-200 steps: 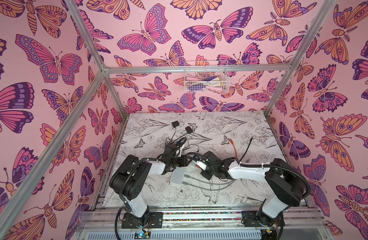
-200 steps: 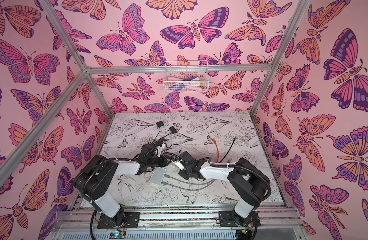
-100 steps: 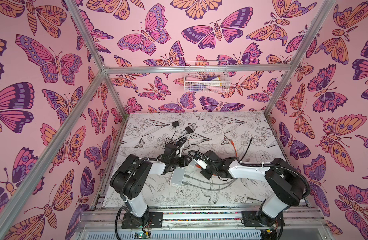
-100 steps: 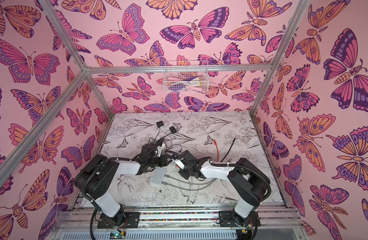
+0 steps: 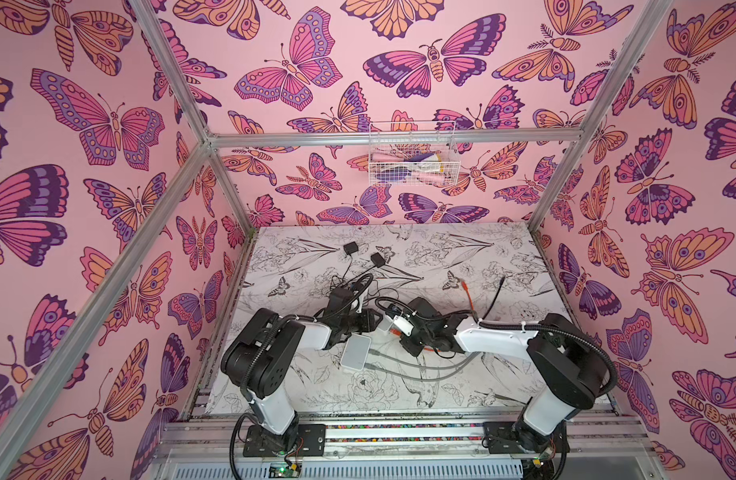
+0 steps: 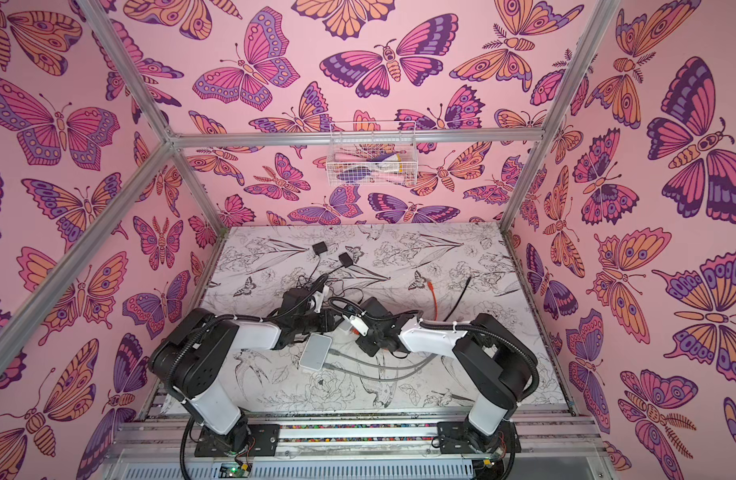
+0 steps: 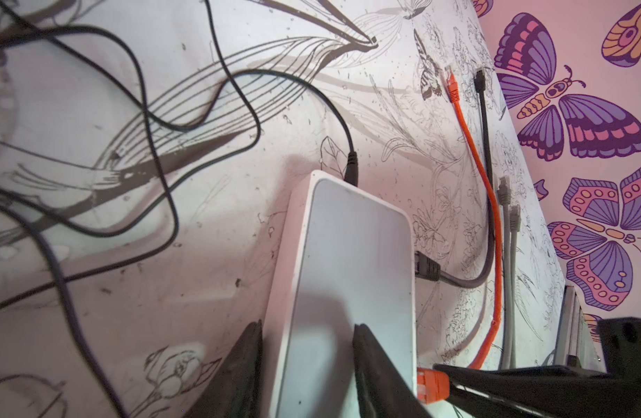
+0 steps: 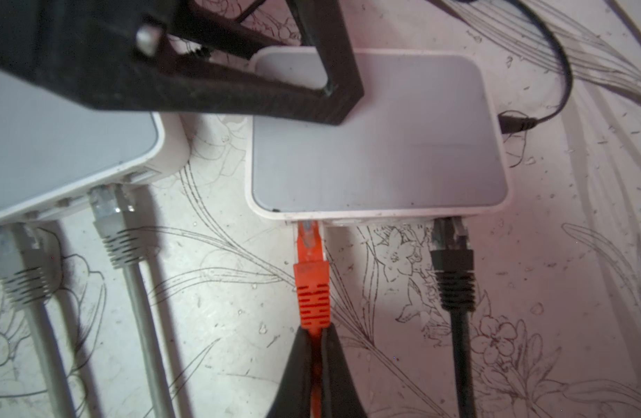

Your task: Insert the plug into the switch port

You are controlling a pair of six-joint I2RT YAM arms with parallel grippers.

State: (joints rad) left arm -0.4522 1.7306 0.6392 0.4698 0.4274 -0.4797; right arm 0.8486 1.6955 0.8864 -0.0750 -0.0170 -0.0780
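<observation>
A white switch (image 8: 377,144) lies flat on the table, mostly hidden under the grippers in both top views. My left gripper (image 7: 307,327) is part open over its back end, one finger (image 8: 333,72) on the top face and the other against the rear side. The orange plug (image 8: 310,275) has its tip in a port at the end of the switch's front face. My right gripper (image 8: 316,331) is shut on the orange cable just behind the plug's boot. In the left wrist view the orange plug (image 7: 431,385) shows at the switch's edge. A black plug (image 8: 451,260) sits in a port further along.
A second white switch (image 5: 356,352) with two grey cables (image 8: 127,289) lies close beside the first one. Loose orange (image 7: 451,81), black (image 7: 479,77) and grey (image 7: 503,188) plug ends lie toward the right wall. Thin black power leads (image 5: 349,274) tangle behind the left gripper (image 5: 370,322).
</observation>
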